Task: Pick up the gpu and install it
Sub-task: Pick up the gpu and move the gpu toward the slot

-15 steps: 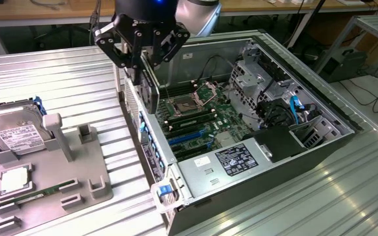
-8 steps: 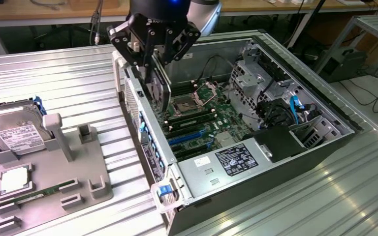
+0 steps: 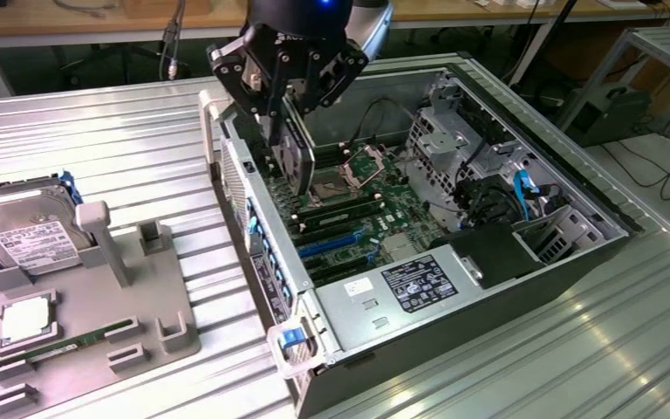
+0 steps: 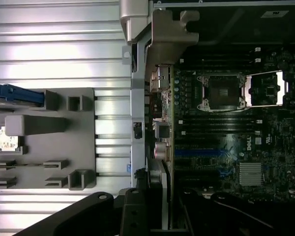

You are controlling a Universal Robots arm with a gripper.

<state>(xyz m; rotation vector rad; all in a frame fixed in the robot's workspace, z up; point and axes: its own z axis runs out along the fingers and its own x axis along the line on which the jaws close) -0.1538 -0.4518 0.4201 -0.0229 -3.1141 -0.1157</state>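
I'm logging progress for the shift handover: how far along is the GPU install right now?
Done: the gpu is picked up, clamped on edge in the end effector. In hand: it hangs over the open computer case, above the motherboard. Left: seating it. Its lower edge looks clear of the expansion slots, so it isn't installed yet.
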